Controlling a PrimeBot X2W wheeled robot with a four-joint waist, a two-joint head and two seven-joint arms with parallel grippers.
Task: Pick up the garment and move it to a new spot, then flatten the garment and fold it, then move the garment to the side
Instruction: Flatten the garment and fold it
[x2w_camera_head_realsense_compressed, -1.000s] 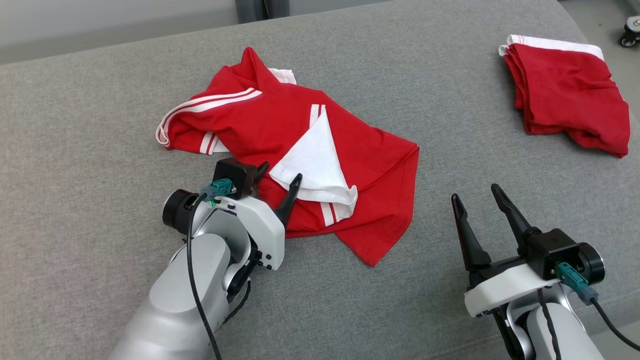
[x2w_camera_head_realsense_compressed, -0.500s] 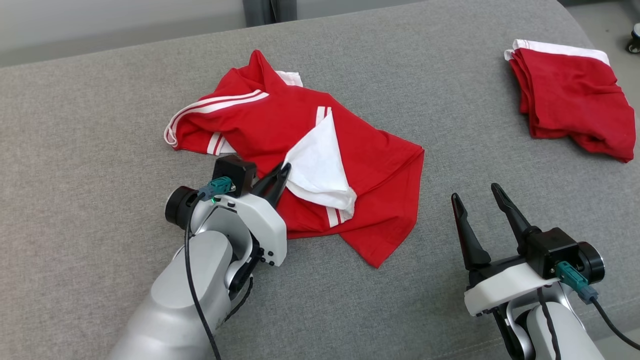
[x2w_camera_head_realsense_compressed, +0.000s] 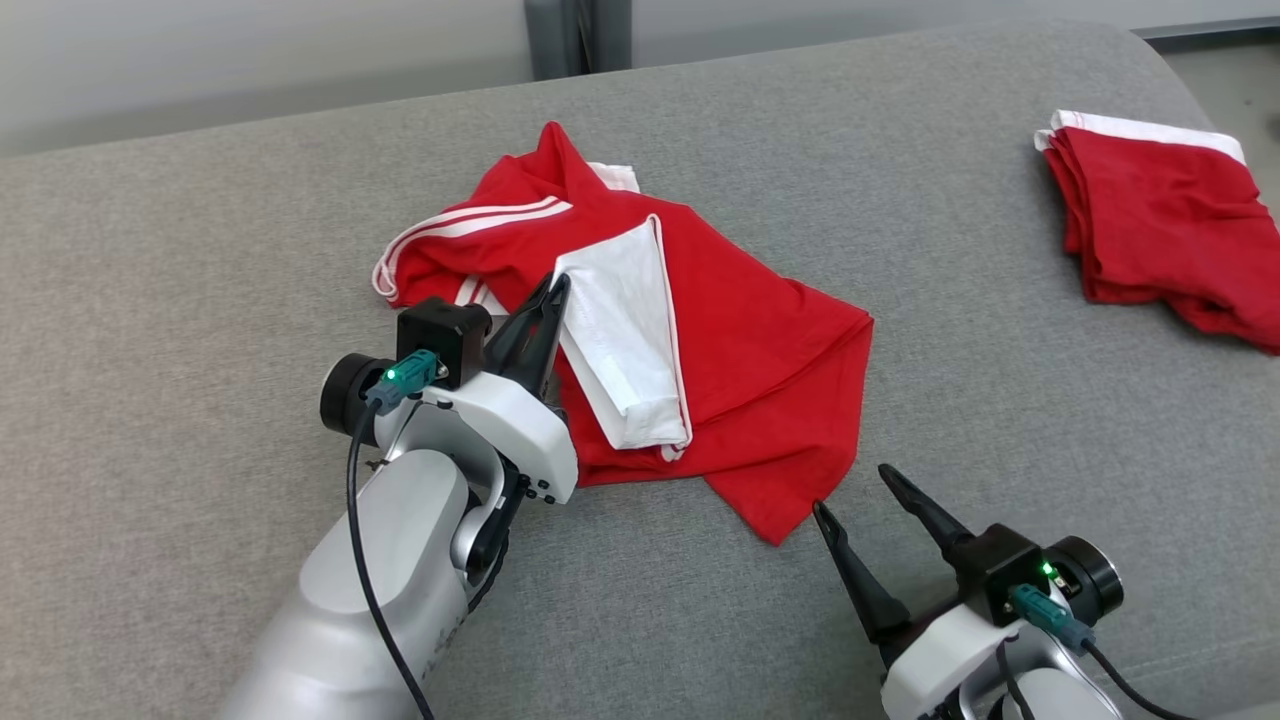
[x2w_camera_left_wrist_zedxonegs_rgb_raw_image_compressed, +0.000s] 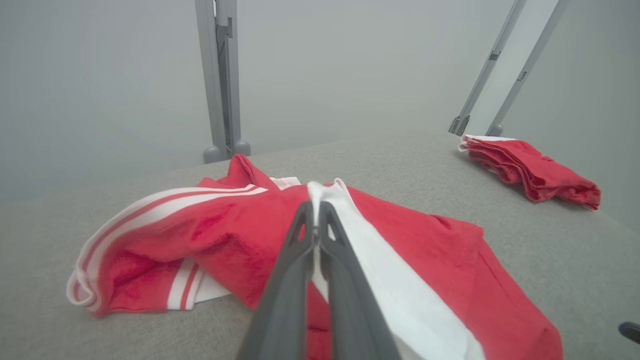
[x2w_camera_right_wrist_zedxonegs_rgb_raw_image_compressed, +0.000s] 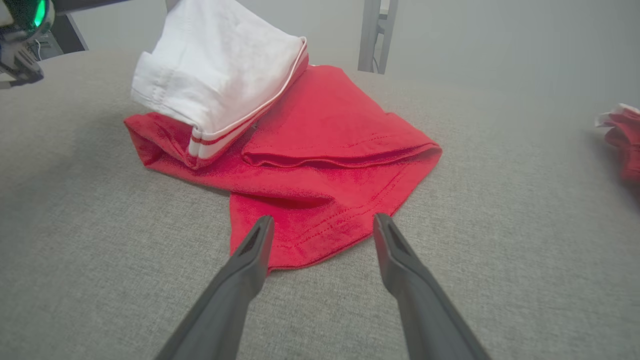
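A crumpled red garment with white stripes and a white panel lies in the middle of the grey surface. My left gripper is shut on the garment's white panel and holds its edge lifted, so the white cloth hangs raised above the red folds. In the left wrist view the closed fingers pinch the white edge. My right gripper stands open just short of the garment's lower corner, which lies between and beyond its fingertips.
A second red garment with a white band lies folded at the far right of the grey padded surface. Grey metal posts stand behind the surface's far edge.
My left gripper closed on the white panel and lifted it up and away, folding it narrower. My right gripper moved toward the garment's lower corner. The camera has shifted slightly.
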